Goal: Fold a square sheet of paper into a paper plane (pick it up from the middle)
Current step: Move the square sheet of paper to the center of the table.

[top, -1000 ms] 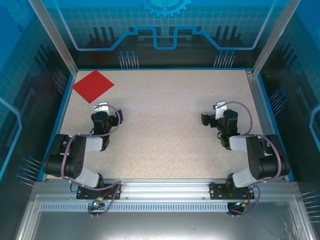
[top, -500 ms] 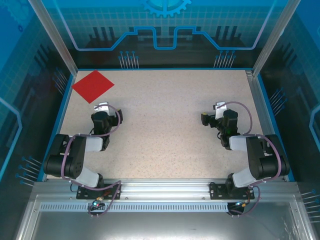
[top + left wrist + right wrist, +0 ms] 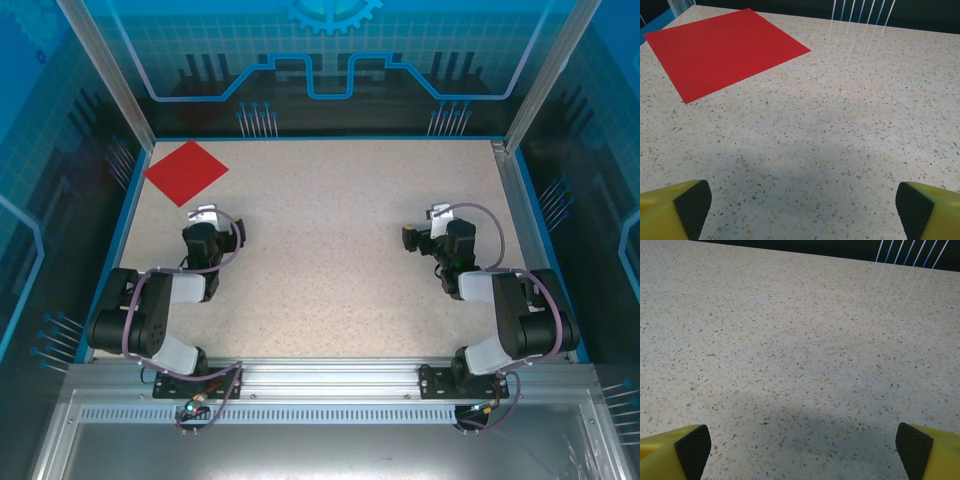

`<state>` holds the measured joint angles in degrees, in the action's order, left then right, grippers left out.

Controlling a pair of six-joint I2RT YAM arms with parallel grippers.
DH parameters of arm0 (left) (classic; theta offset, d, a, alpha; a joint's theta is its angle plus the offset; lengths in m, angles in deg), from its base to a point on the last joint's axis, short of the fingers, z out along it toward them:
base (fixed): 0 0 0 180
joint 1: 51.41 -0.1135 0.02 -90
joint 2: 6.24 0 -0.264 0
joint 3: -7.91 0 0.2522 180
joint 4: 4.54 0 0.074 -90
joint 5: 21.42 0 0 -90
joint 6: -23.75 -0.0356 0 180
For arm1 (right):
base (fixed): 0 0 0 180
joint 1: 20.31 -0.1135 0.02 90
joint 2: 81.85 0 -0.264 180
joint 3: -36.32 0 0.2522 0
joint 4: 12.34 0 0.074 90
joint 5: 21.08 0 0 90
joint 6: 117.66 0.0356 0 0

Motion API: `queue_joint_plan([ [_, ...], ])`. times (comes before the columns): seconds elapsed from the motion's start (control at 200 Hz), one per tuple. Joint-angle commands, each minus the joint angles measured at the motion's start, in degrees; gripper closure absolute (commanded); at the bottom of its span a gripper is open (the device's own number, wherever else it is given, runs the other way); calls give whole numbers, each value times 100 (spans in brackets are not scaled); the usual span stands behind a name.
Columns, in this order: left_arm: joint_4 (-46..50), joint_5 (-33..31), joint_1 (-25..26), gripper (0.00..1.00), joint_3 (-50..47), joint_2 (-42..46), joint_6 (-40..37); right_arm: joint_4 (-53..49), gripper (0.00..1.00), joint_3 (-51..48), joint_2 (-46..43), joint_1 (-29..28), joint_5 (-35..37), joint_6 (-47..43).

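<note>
paper [image 3: 186, 172] flat at far-left corner, just ahead-left of left gripper [image 3: 802, 212], far from right gripper [image 3: 802, 452]. both jaws released, empty.

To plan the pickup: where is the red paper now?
In the top view, the square sheet of paper lies flat at the far left corner of the table, just beyond the left end effector.

Speckled beige table [image 3: 330, 260], flat, blue border at far edge. Red square sheet of paper [image 3: 722, 50] lying flat on it, turned corner-on, ahead and to left of left gripper [image 3: 802, 210] jaws, well apart from them. Same speckled top between and ahead of right gripper [image 3: 802, 450] jaws.
</note>
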<state>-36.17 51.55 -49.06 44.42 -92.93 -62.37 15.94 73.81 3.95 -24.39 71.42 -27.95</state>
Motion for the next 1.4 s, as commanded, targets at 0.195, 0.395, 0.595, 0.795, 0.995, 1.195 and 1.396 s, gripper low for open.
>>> queue_joint_plan([
  [0.195, -139, -15, -7, 1, -144, 261, -35, 282, 1, -118, -221, -52, -46, -225],
  [0.395, 123, -1, -15, 1, -180, 747, -39, -1960, 1, 537, -1159, -129, 473, 221],
  [0.595, 2358, 2, -184, 1, 579, 2300, 697, -4080, 1, 894, -2358, -136, 796, 1459],
  [0.795, 5384, 558, -305, 1, 2544, 1609, 2224, -5475, 1, 1315, -3463, -130, 670, 2810],
  [0.995, 6167, 1207, -383, 1, 3779, 83, 2548, -5647, 1, 1376, -3494, -91, -214, 3311],
  [1.195, 6599, 1678, -854, 1, 5141, -1361, 2710, -5842, 1, 1799, -2485, -274, -913, 3383],
  [1.396, 7046, 2042, -1272, 1, 7014, -2837, 2848, -5746, 1, 2138, -1884, -746, -879, 3343],
])
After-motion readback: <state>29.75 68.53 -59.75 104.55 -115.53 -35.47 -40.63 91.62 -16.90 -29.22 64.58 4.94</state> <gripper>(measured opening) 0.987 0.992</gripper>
